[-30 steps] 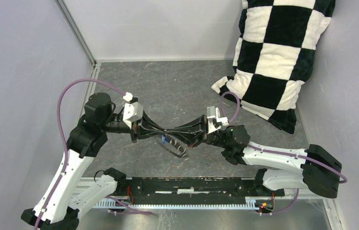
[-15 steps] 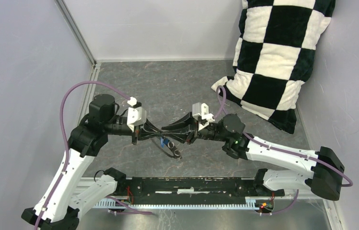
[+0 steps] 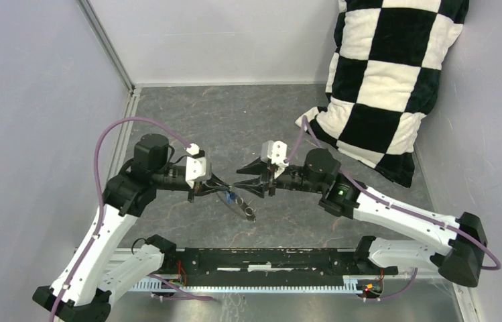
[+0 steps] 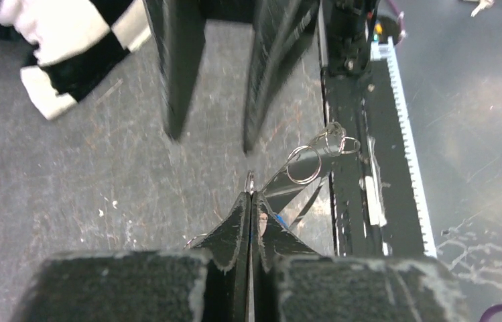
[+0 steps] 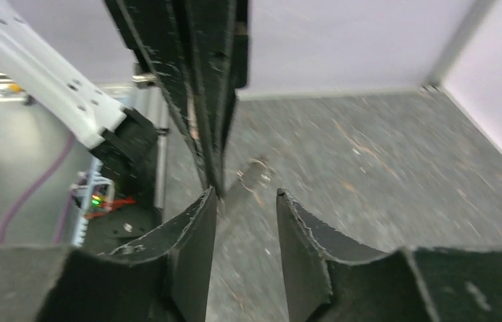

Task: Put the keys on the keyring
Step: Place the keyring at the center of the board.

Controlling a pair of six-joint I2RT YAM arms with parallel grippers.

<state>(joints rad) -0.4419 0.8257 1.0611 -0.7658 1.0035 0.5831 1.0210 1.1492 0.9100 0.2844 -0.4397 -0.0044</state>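
Between the two arms, above the grey table [image 3: 234,127], the keyring [image 3: 242,206] hangs from your left gripper [image 3: 225,192], which is pinched tight on its wire. The blue-headed key [image 3: 230,196] dangles just under the tips. Your right gripper [image 3: 241,180] faces it close by, jaws apart and clear of the ring.

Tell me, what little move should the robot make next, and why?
Probably the right hand, open and empty, should open wider and back away from the blue-headed key. The left hand is shut on the keyring, and the key hangs just below, close to the open fingers.
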